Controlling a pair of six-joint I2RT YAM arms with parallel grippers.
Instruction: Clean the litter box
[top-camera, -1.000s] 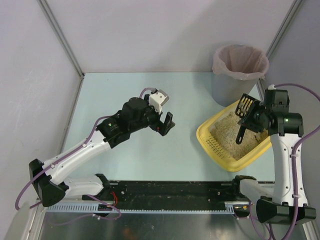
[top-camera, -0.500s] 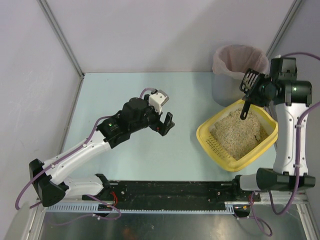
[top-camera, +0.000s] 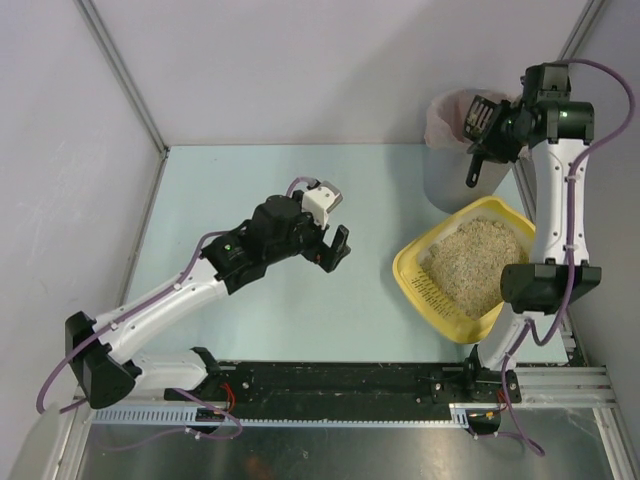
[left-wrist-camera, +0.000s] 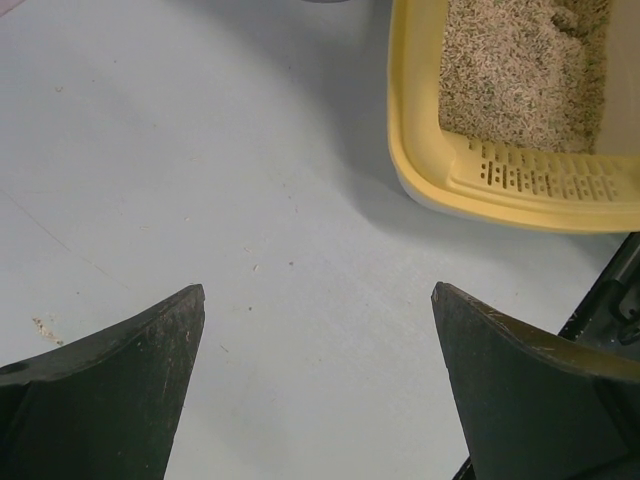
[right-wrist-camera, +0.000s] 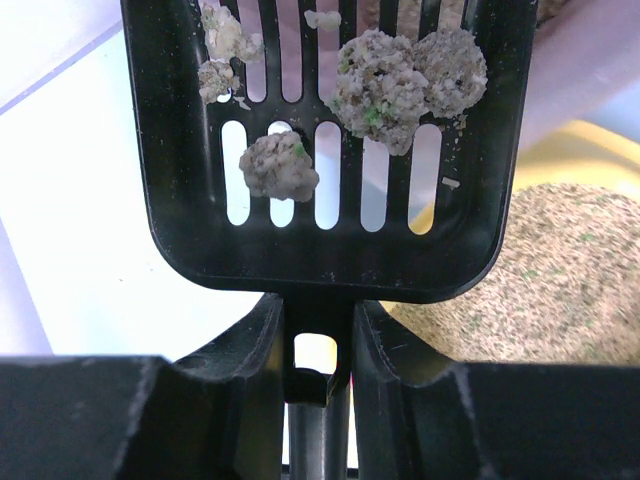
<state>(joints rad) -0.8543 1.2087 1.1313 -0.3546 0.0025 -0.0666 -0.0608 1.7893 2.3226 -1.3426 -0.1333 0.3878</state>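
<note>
Right end effector (top-camera: 498, 132): we see it clamped narrowly on the thin handle of a black slotted scoop (right-wrist-camera: 320, 262), one finger on each side of the handle, just under the scoop's head.
Scoop load: three rounded grey-white clumps (right-wrist-camera: 280, 165) with green flecks and a few smaller crumbs lie on the slots, ahead of the right end effector's fingers.
Grey bin (top-camera: 446, 182): lined with a pink bag; in the top view the scoop's head lies over its mouth, right at the right end effector.
Litter box (top-camera: 412, 268): the yellow tray sits on the tabletop (top-camera: 250, 180), below the raised right end effector and nearer the arm bases. Beige litter fills it. Its far corner is just beside the bin.
Left end effector (top-camera: 333, 222): we see its jaws spread wide with nothing between them, over bare tabletop.
Litter box from the left end effector: it lies off to the right and ahead, apart from both fingers. Its perforated rim is in the wrist view.
</note>
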